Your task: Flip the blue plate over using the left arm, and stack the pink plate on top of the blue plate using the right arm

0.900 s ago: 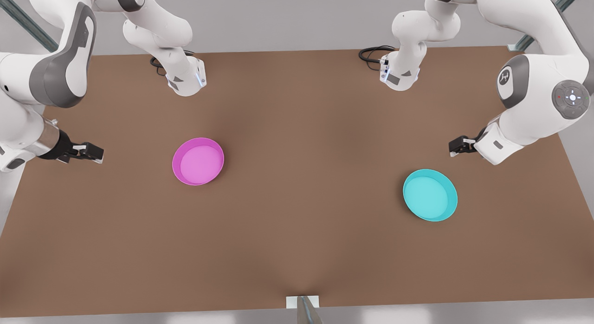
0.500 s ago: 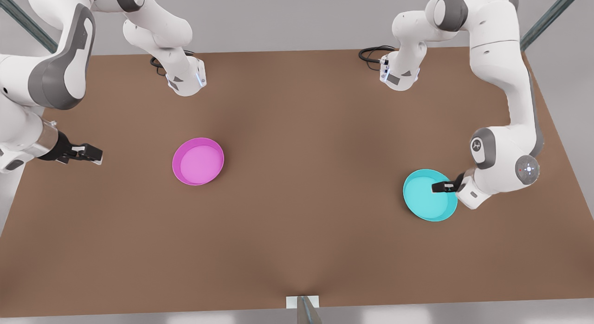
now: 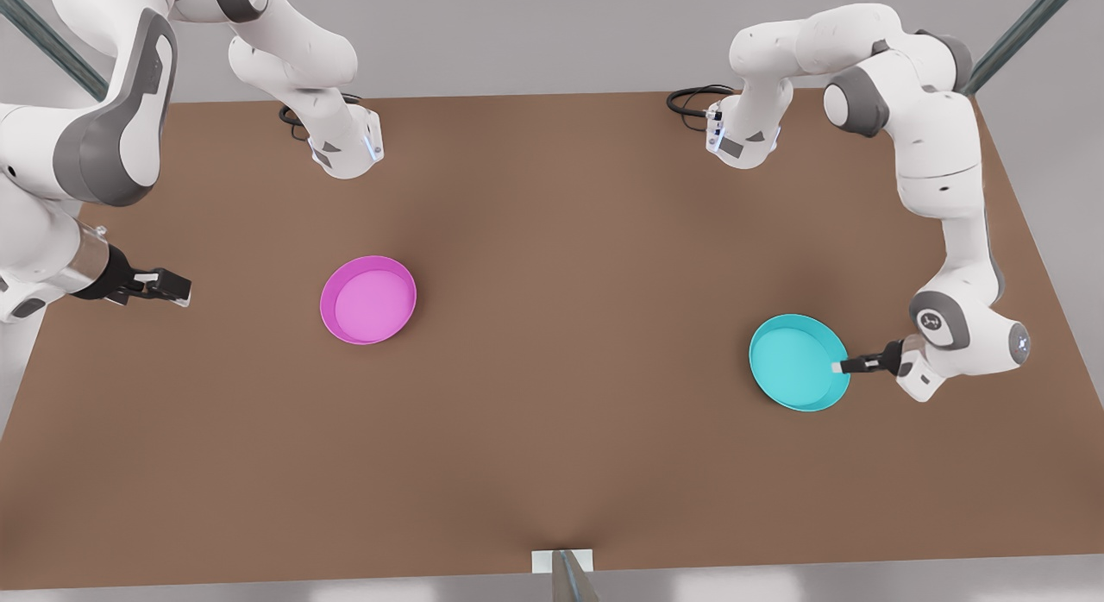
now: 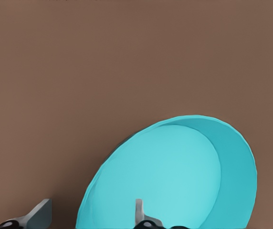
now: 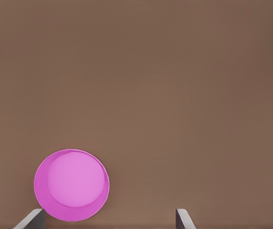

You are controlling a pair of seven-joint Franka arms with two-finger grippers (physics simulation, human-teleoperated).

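The left gripper point(image 3: 838, 368) has its jaws open and straddling the rim of the blue plate point(image 3: 795, 362), one finger point(image 4: 139, 212) inside the dish and the other point(image 4: 37, 214) outside it; the plate sits upright on the table point(image 3: 552, 464). Judging from this, a shallow bite on that low, thin rim could let the plate slip or skid during the flip. Well away from the blue plate, toward the front view's left, the pink plate point(image 3: 368, 299) lies untouched, and beyond it the right gripper point(image 3: 177, 285) waits with jaws wide.
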